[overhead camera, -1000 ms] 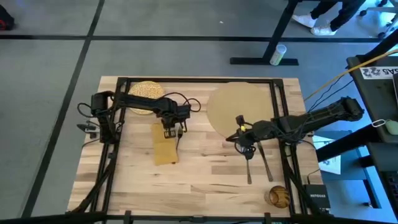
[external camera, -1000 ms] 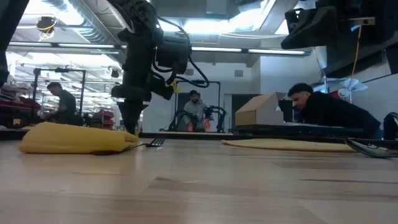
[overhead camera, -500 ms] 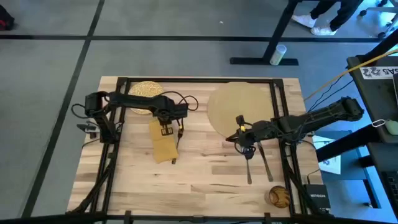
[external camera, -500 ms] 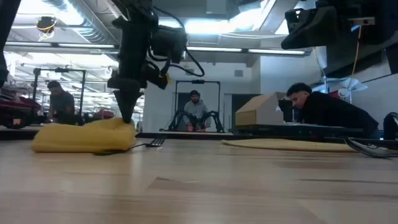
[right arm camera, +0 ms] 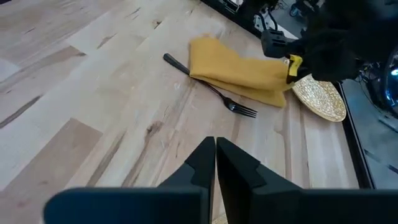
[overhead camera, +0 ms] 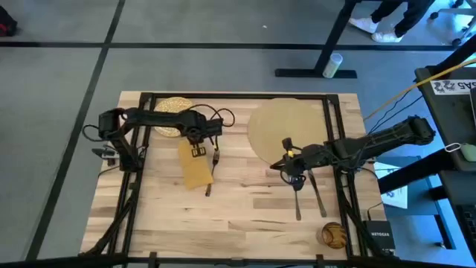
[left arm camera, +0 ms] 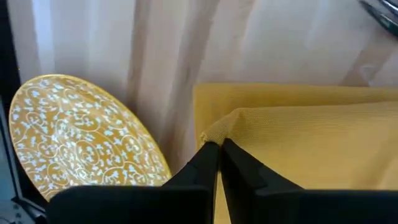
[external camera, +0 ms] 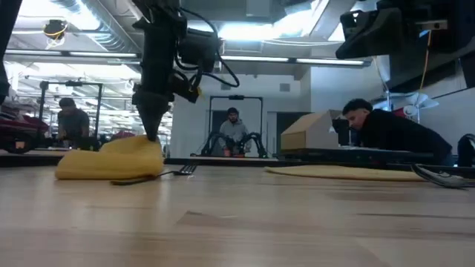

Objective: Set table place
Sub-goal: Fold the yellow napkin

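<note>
Placemat (overhead camera: 286, 130) lies bare on the worktop (overhead camera: 238, 208); left claw (left arm camera: 219, 144) pinches the mustard napkin's (overhead camera: 195, 165) edge, right claw (right arm camera: 215, 144) hovers closed, empty.

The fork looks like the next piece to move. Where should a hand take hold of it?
Probably the bare handle end of the fork, from above, fingers across the shaft. The handle lies flat on the table clear of the napkin, whose edge partly covers the middle, leaving less room there.
</note>
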{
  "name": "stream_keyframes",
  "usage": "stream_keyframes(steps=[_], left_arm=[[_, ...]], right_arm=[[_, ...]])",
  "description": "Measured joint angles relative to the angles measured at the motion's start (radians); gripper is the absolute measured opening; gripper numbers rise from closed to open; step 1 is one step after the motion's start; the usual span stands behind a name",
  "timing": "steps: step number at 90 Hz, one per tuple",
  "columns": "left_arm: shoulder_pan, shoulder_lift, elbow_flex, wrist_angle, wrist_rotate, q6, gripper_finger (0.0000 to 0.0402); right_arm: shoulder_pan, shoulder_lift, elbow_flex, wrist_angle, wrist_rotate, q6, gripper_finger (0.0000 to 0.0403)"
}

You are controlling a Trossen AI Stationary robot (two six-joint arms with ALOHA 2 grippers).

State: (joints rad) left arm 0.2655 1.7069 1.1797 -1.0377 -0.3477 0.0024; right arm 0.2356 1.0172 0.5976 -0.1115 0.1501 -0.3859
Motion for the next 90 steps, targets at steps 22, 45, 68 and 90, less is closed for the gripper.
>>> stream_keyframes(steps=[22, 45, 68, 90], left_arm=[[0.057, 0.001, 0.000, 0.010, 0.000, 0.024, 0.0000], [0.101, 0.004, -0.001, 0.035, 0.000, 0.056, 0.0000], [0.128, 0.005, -0.051, 0.066, 0.000, 0.062, 0.0000], [0.149, 0.006, -0.090, 0.105, 0.000, 0.053, 0.0000]], right_arm=[[0.000, 0.000, 0.000, 0.000, 0.000, 0.000, 0.0005], [0.000, 0.000, 0.000, -0.001, 0.000, 0.000, 0.0005], [0.000, 0.000, 0.000, -0.003, 0.000, 0.000, 0.0005], [0.000, 0.000, 0.000, -0.003, 0.000, 0.000, 0.0005]])
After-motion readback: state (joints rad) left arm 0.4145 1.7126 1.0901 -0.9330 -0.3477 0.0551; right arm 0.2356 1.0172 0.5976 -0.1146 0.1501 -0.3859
